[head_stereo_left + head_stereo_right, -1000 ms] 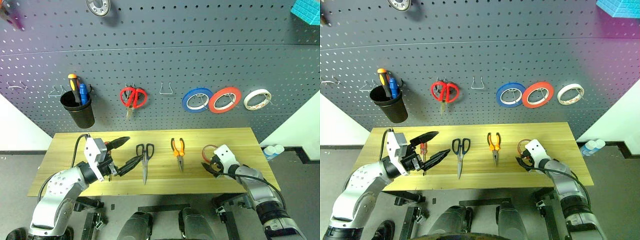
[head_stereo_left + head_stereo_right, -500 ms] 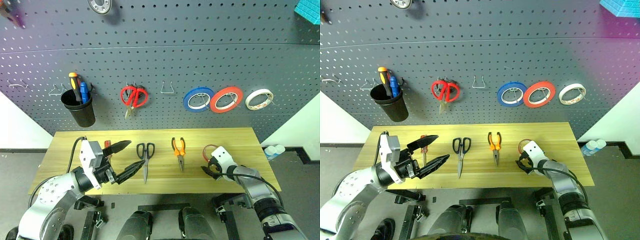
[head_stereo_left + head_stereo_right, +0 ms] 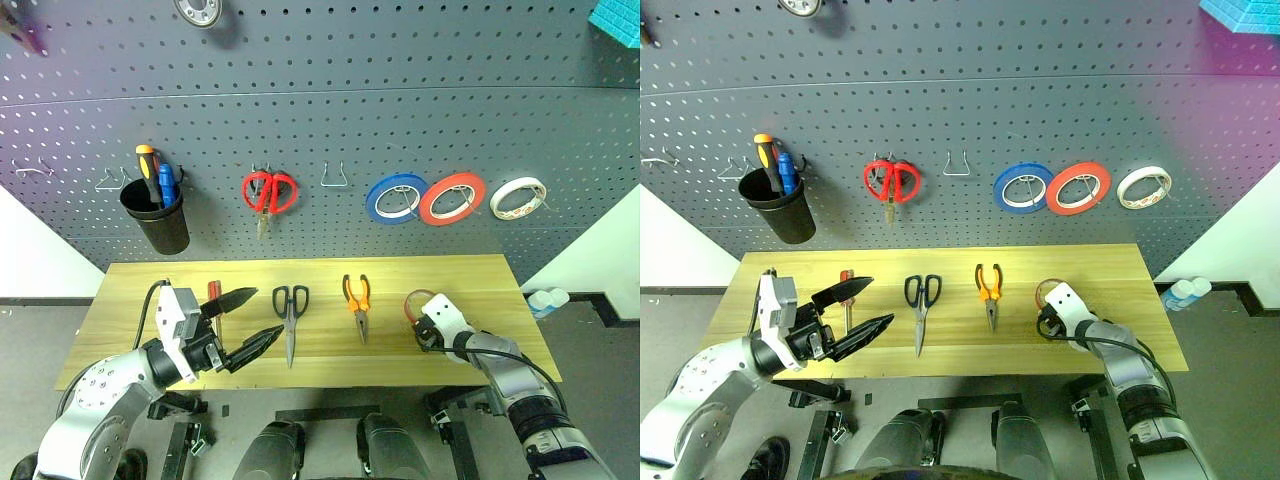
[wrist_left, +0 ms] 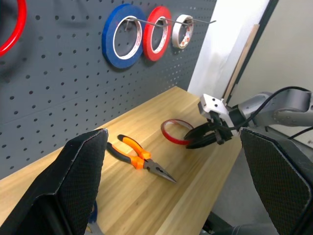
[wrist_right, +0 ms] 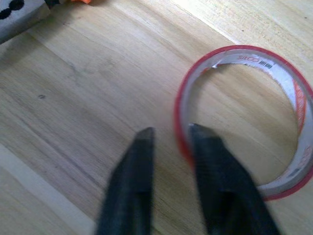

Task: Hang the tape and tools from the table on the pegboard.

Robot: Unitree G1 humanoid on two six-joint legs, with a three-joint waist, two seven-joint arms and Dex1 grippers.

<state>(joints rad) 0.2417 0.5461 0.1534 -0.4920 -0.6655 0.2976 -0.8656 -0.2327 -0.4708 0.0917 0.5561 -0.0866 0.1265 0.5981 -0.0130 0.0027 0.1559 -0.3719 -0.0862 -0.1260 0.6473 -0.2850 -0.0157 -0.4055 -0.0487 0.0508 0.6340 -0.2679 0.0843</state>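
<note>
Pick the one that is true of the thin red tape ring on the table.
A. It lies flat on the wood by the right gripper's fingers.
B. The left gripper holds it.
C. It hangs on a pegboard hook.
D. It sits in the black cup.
A: the tape ring lies flat on the table, with the right gripper at its rim.

The right gripper [image 5: 168, 147] covers the near rim of the tape [image 5: 274, 112]; whether its fingertips pinch the band or merely bracket it cannot be told. The tape's far side is cut off by the picture's edge, and the print on its inner band is too small to read. In the head views the tape is mostly hidden behind that gripper's white housing. The screwdriver [image 3: 214, 296] is partly hidden behind the left gripper [image 3: 250, 320]. Above the tape on the pegboard [image 3: 320, 120], a round metal object [image 3: 196, 11] and a teal block [image 3: 615, 18] are cut by the top edge.
</note>
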